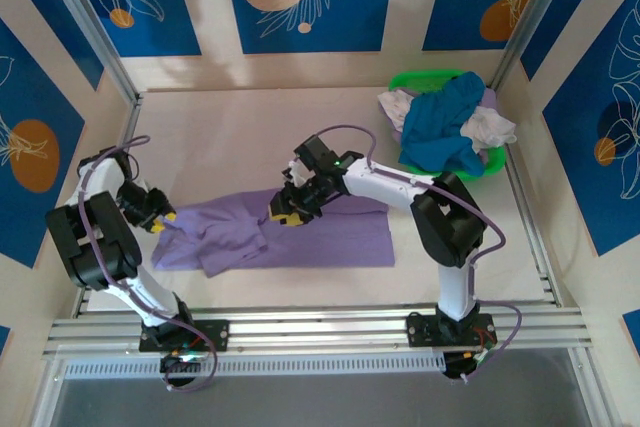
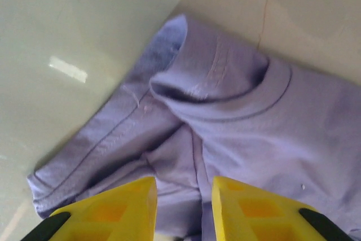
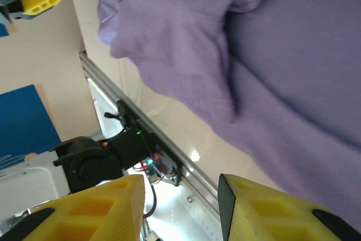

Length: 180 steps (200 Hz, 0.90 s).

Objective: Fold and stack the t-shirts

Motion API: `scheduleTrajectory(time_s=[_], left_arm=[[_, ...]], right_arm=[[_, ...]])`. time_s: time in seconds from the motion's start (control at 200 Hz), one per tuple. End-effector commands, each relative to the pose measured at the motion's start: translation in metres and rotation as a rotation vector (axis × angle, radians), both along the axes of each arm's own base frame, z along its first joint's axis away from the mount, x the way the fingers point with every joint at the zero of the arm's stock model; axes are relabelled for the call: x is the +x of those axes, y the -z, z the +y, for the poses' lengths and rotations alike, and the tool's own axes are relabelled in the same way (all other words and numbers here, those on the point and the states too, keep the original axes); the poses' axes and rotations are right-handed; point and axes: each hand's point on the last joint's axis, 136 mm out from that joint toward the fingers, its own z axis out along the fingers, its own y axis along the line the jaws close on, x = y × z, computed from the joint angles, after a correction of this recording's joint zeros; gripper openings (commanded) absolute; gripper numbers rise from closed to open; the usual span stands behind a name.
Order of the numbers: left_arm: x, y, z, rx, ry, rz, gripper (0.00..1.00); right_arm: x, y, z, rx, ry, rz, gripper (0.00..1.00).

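Top external: basket [image 1: 430, 75] heaped with t-shirts [image 1: 447, 125]

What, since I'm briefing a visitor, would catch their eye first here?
A lavender t-shirt lies spread on the table near the front, the right gripper above it and the left gripper at its left end. In the far right corner, a green basket holds a heap topped by a teal t-shirt.

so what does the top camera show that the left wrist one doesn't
The top view takes in the green basket piled with the teal-blue shirt and white shirts, plus the right gripper over the lavender shirt. The left wrist view gives the collar and sleeve hem stitching up close, past the left gripper, partly open. Both show the lavender shirt lying on the table.
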Motion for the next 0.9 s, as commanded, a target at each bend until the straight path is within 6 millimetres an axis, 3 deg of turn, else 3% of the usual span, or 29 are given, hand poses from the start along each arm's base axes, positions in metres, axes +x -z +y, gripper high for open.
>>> scheduleTrajectory(time_s=[0.0, 0.345, 0.645, 0.755, 0.895], left_arm=[[0.016, 0.001, 0.010, 0.012, 0.027, -0.037, 0.31], [0.018, 0.028, 0.003, -0.040, 0.039, -0.019, 0.34], [0.027, 0.038, -0.006, -0.092, 0.024, -0.053, 0.35], [0.025, 0.042, -0.007, -0.095, 0.026, -0.048, 0.30], [0.026, 0.039, -0.003, -0.074, 0.036, -0.056, 0.15]], right_arm=[[-0.006, 0.006, -0.006, 0.008, 0.007, 0.037, 0.41], [-0.009, 0.020, -0.013, -0.006, 0.025, 0.072, 0.41], [-0.020, 0.043, -0.020, -0.027, 0.044, 0.128, 0.41], [-0.022, 0.051, -0.021, -0.031, 0.050, 0.150, 0.41], [-0.026, 0.058, -0.021, -0.040, 0.046, 0.160, 0.41]])
